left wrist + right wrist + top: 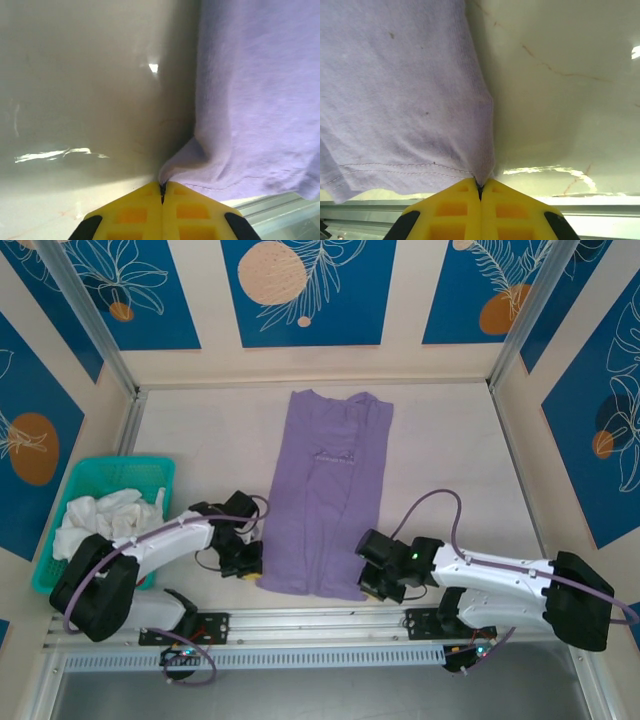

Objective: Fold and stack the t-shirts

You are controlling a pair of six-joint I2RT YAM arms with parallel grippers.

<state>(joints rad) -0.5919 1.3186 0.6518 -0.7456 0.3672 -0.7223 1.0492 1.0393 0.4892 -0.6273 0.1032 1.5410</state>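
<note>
Broadly, the tabletop (200, 440) carries the lavender t-shirt (325, 500) lying as a long narrow strip, with white t-shirts (100, 515) waiting in the teal basket (100, 468) at left. Both the left claw (245, 565) and right claw (372, 580) are clamped on a near hem corner. Such shallow bites could slip during a lift, and uneven pulling would skew the fold.

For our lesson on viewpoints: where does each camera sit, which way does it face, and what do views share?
Top external: above, behind the bases, looking down on table, left arm, right arm, purple t-shirt.
Left wrist: low, facing along left fingers pinching its near-left corner.
Right wrist: same, right fingers at near-right corner.
Shared: the t-shirt.
</note>
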